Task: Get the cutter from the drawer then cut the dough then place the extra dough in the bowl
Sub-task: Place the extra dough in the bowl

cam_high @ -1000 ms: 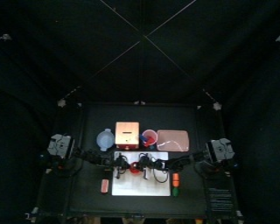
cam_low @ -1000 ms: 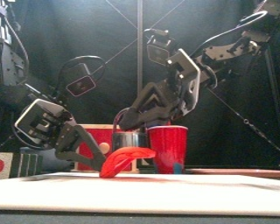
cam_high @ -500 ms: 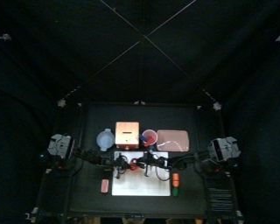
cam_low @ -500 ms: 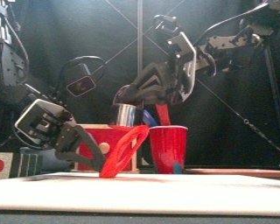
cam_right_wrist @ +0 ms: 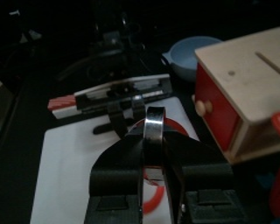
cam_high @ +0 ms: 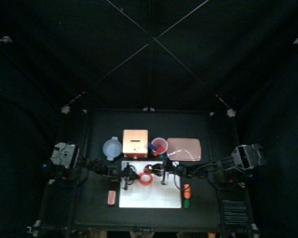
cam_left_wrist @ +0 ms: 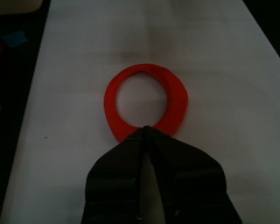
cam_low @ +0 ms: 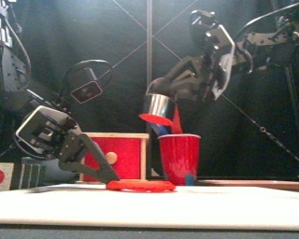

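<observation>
From above, the red dough ring (cam_high: 145, 175) lies on the white cutting board (cam_high: 158, 195), midway across the counter (cam_high: 89, 214), with the blue-grey bowl (cam_high: 111, 146) far-left of it. From the front, the right claw (cam_low: 168, 96) hangs high, clamped on the metal cutter (cam_low: 156, 103), and the left claw (cam_low: 109, 176) meets the ring's left edge. Left wrist view shows those jaws pinched shut on the ring's rim, so cutting looks done; next, lift the floppy ring and carry it over the bowl.

Bare front, crowded back.
White cutting board (cam_low: 215, 201) lies bare before the dough ring (cam_low: 141, 186); wooden box (cam_low: 127, 149) and red cup (cam_low: 179, 157) stand close behind it.
</observation>
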Controlling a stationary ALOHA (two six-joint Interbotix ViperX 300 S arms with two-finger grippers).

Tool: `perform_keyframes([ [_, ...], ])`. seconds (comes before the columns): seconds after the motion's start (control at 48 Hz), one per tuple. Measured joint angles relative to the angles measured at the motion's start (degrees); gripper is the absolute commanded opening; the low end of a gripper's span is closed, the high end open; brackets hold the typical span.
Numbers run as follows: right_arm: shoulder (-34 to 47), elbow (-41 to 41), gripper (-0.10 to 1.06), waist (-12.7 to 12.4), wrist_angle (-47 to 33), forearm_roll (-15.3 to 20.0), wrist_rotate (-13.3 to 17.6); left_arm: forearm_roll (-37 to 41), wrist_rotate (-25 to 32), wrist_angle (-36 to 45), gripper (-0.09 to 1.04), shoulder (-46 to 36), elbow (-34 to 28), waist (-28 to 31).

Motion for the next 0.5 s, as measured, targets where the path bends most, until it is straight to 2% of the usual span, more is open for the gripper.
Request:
perform_keyframes([
  [0.083, -0.1, 2.0, 0.49, 0.1, 2.3, 2.7, 0.2, 0.2, 0.0, 0.2, 0.62, -0.8, 0.1, -0.2],
  [0.208, -0.1, 3.3, 0.49, 0.1, 4.1, 5.0, 0.3, 0.6, 0.0, 1.0, 0.67, -1.7, 0.0, -0.3],
  [0.396, 0.0, 3.7, 0.51, 0.2, 6.3, 5.3, 0.3, 1.1, 0.1, 2.0, 0.69, -2.7, 0.0, -0.3],
  [0.5, 0.3, 3.7, 0.57, 0.0, 8.7, 5.3, 0.3, 1.2, 0.1, 2.1, 0.69, -4.0, 0.0, -0.3],
])
